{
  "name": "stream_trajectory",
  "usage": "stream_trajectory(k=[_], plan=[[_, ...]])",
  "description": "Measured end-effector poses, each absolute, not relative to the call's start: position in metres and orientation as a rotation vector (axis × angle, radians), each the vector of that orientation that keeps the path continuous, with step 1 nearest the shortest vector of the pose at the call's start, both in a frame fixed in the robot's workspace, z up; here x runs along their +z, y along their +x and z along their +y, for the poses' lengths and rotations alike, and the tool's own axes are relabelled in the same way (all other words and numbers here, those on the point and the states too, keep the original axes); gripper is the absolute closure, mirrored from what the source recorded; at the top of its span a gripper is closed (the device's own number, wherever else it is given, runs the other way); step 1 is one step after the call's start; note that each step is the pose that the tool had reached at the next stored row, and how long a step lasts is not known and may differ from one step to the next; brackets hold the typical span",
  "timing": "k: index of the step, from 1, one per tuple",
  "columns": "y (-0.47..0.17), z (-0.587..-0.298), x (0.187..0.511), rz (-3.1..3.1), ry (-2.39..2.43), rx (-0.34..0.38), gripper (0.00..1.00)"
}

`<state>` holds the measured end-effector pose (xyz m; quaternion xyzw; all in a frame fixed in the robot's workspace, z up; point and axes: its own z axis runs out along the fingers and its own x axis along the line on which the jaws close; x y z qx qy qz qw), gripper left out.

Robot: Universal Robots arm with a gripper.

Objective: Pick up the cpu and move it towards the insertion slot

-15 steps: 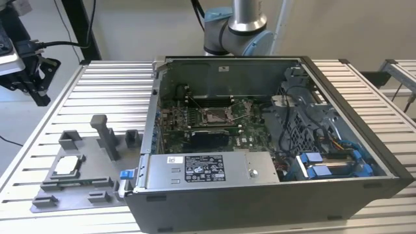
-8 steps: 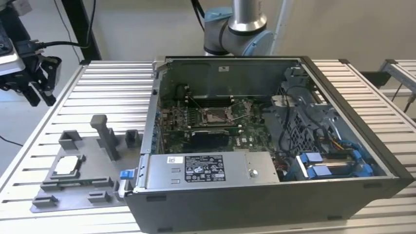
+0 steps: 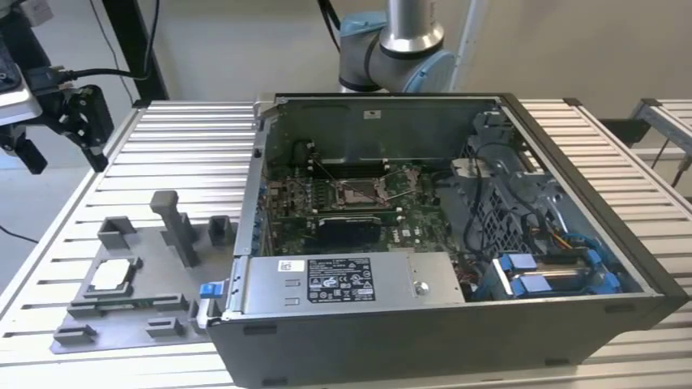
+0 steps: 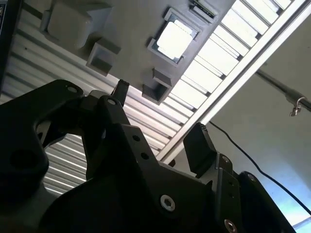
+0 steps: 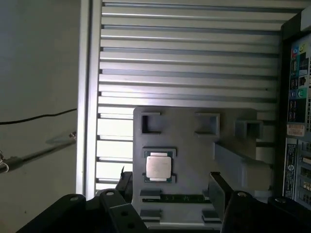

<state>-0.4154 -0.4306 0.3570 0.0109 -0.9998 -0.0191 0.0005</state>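
Note:
The cpu (image 3: 113, 275) lies flat, silvery face up, in a square nest of the grey fixture plate (image 3: 130, 320) at the exterior view's left; both wrist views show it too (image 4: 174, 39) (image 5: 158, 166). My gripper (image 3: 63, 152) hangs open high above the fixture plate, roughly over the cpu, with nothing between its black fingers (image 5: 216, 190). It also shows in the second wrist view (image 4: 158, 116). The insertion slot (image 3: 357, 192) sits on the green board inside the open computer case, with its wire levers raised.
The open computer case (image 3: 433, 324) takes up the middle and the exterior view's right; its walls stand around the slot. Grey blocks and a tall post (image 3: 173, 227) rise from the fixture plate beside the cpu. The ribbed aluminium table (image 3: 184, 154) ends just left of the fixture.

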Motion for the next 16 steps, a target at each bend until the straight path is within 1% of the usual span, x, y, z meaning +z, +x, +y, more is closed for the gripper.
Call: stream_trajectory(k=[16], plan=[[-0.415, -0.431, 0.344, -3.14, 0.034, -0.059, 0.0]])
